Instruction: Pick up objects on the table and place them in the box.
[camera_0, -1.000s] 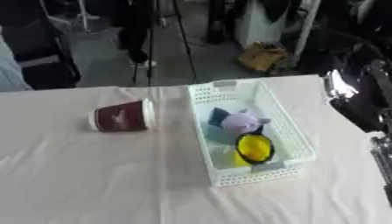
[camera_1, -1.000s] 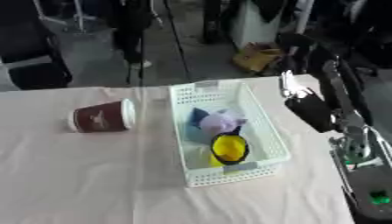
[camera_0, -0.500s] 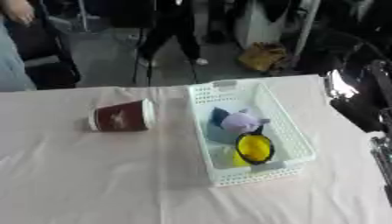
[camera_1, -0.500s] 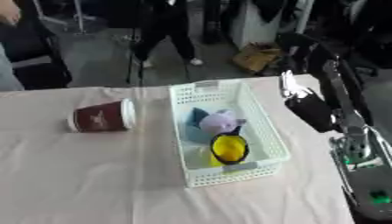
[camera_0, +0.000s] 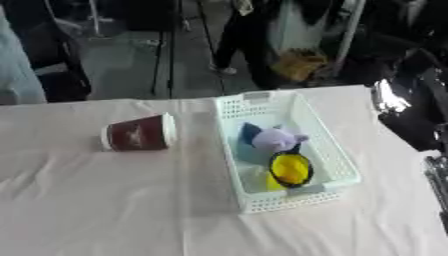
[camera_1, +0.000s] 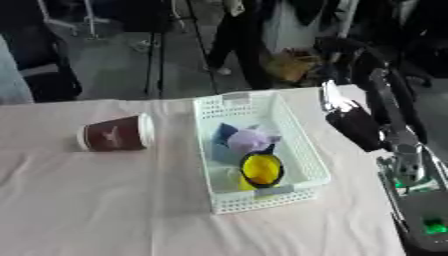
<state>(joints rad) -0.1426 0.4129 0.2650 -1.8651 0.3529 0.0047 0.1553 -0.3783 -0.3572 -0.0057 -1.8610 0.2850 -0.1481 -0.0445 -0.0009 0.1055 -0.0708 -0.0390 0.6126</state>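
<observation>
Left eye view: a cup (camera_0: 138, 133) is seen lying on the table (camera_0: 96, 205), left of the box (camera_0: 284, 152); it is judged next to be picked up.

Right eye view: the right robot hand (camera_1: 350, 120) is raised beside the box; its fingers cannot be made out. A reach across the box would be needed.

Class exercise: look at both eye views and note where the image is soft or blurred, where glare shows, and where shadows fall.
Left eye view: the whole picture is soft; the maroon cup has fuzzy edges, and a bright glare patch sits on the robot's dark right arm. Right eye view: equally soft; the white basket casts a faint shadow on the tablecloth to its left, and the background is dim.
</observation>
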